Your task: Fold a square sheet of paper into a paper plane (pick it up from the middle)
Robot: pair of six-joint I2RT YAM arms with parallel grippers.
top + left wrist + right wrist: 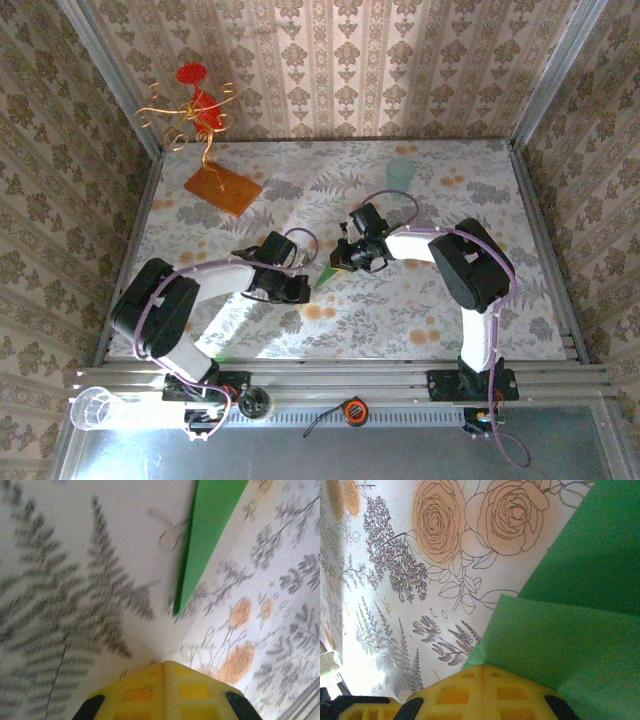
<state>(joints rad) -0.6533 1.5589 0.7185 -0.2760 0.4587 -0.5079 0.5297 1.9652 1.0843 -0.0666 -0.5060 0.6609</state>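
Two yellow-padded grippers meet over the floral-printed tablecloth [420, 310]. The right gripper [482, 669] has its pads pressed together, pinching an edge of the paper plane [560, 640], a narrow green folded-paper dart whose layered flaps spread ahead of and to the right of its fingertips. The left gripper [165, 667] is clenched on nothing. The dart's pointed nose [176, 611] lies just ahead of its tips and slightly right, not touching them. From above, the plane [326, 276] sits between both grippers.
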